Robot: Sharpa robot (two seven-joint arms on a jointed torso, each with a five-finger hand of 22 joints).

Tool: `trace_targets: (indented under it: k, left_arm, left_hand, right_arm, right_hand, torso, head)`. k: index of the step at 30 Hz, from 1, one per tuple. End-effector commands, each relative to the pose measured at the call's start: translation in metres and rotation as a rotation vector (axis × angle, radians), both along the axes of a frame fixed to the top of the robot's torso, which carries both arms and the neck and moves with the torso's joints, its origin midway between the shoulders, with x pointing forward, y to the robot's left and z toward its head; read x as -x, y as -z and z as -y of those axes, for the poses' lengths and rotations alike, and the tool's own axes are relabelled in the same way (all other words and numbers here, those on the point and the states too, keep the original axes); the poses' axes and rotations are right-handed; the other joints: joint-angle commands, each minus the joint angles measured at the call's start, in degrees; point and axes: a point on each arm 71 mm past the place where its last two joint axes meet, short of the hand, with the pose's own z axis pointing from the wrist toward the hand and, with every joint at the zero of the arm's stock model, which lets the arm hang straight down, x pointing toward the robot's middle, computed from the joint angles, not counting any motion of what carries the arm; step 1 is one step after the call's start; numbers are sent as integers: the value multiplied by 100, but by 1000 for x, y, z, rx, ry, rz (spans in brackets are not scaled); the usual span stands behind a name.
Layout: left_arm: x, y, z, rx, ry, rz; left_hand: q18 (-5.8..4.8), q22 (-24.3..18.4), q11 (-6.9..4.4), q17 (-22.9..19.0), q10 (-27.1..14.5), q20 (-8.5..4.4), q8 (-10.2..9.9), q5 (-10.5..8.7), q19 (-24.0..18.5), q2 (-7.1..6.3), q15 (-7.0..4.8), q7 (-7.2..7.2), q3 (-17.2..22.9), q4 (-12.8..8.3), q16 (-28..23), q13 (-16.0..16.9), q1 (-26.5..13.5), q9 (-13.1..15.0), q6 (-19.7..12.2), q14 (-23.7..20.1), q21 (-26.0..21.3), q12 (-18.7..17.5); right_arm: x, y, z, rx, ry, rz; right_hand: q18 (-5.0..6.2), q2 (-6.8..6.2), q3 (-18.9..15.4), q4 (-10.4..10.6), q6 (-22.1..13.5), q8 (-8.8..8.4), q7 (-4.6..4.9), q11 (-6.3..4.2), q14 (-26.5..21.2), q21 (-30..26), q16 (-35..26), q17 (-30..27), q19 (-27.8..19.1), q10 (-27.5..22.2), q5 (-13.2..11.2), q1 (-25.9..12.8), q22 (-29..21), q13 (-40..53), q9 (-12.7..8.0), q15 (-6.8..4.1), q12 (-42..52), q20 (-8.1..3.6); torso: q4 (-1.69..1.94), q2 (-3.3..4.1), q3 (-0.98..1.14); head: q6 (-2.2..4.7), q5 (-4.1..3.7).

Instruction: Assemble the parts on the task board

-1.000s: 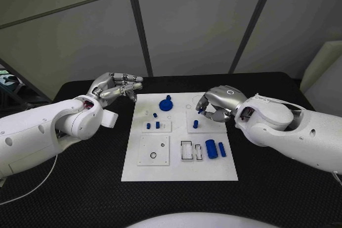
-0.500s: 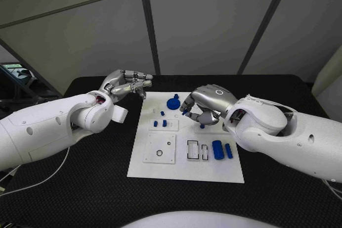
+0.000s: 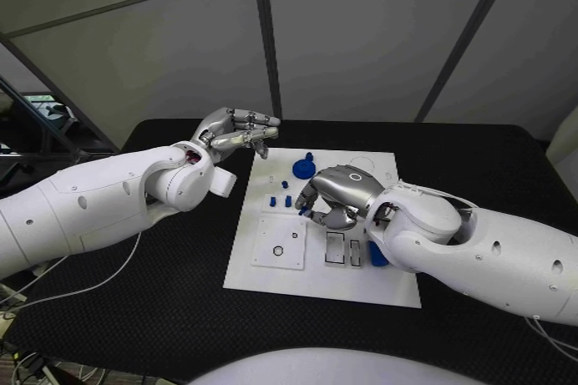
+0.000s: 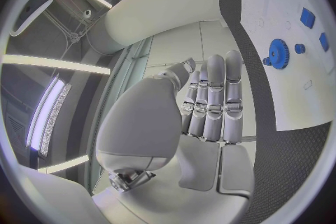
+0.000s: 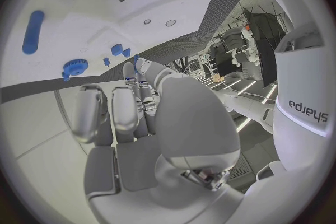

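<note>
1. Carries the left robot hand (image 3: pixel 241 128) raised off the black worktop (image 3: pixel 144 301), just beyond the far left corner of the task board (image 3: pixel 362 278), wrist bent so the fingers point across towards the board.
2. Keeps those fingers (image 4: pixel 213 95) side by side and bent forward, thumb apart beneath them; released, with nothing in the grasp and nothing touched.
3. Brings the right robot hand (image 3: pixel 332 193) well above the middle of the board, back of the hand up, white forearm lying across the board's near right part.
4. Curls the right fingers (image 5: pixel 129 103) down towards the board's surface; shows a speck of blue at one fingertip, but cannot tell whether a part is pinched there or merely lies behind, so grasping or clenched is unclear.
5. Leaves a toothed blue gear (image 3: pixel 305 165) standing near the board's far edge, apart from both hands.
6. Sets small blue pegs (image 3: pixel 275 202) below the right fingertips, and a smooth blue cylinder (image 5: pixel 33 31) lying flat near the right forearm.
7. Shows the board as a flat, matte white plate with a square inset (image 3: pixel 280 241) bearing a small dark ring, and narrow rectangular slots (image 3: pixel 336 248) next to it.
8. Shows the worktop as black, with a fine woven texture.
</note>
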Motion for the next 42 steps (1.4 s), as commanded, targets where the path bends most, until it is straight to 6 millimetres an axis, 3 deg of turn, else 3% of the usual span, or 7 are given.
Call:
trace_targets:
  k: [1,8,13,24,42]
  left_arm:
    - [-1,-2,2,10,14,4]
    - [-4,-1,6,12,19,4]
    - [-4,-1,7,13,20,3]
    - [-4,-1,8,13,22,0]
    - [-4,-1,10,14,28,-2]
  left_hand:
    - [-63,-5,9,-9,-34,0,9,-14,-19,59,6,0,-24,-7,-27,8,9,-9,-30,-46,-25,20]
    - [-63,-7,13,-11,-45,1,7,-13,-17,63,8,7,-27,-10,-27,9,13,-12,-40,-47,-29,23]
    - [-63,-7,13,-11,-45,1,7,-13,-17,63,8,7,-27,-10,-27,9,13,-12,-40,-47,-29,23]
    - [-63,-9,17,-13,-54,3,6,-12,-16,67,10,11,-29,-14,-26,9,19,-14,-49,-48,-32,27]
    - [-63,-9,17,-13,-54,3,6,-12,-16,67,10,11,-29,-14,-26,9,19,-14,-49,-48,-32,27]
  right_arm:
    - [1,5,-2,6,-16,-22]
    - [3,15,-6,21,-26,-41]
    - [2,19,-6,35,-24,-44]
    - [5,26,-13,49,-38,-60]
    - [8,36,-19,78,-52,-59]
  right_hand:
    - [-111,2,8,-40,-11,36,42,32,202,32,18,-8,27,20,29,-14,4,10,5,-22,-29,8]
    - [-110,-2,3,-40,-13,33,46,35,201,31,19,-10,23,19,30,-21,1,11,7,-19,-34,10]
    - [-110,-2,3,-40,-13,33,46,35,201,31,19,-10,23,19,30,-21,1,11,7,-19,-34,10]
    - [-111,-3,3,-42,-13,32,46,35,201,32,22,-7,23,20,31,-21,3,12,7,-18,-35,10]
    - [-110,-1,2,-44,-12,31,48,36,200,33,24,-9,21,23,35,-23,3,14,10,-17,-38,12]
  torso:
    - [12,7,2]
    - [-17,-1,3]
    - [-13,-8,12]
    - [-19,-3,9]
    - [-15,-5,11]
  head:
    - [-42,70]
    - [-101,194]
    - [-139,219]
    - [-206,273]
    - [-264,307]
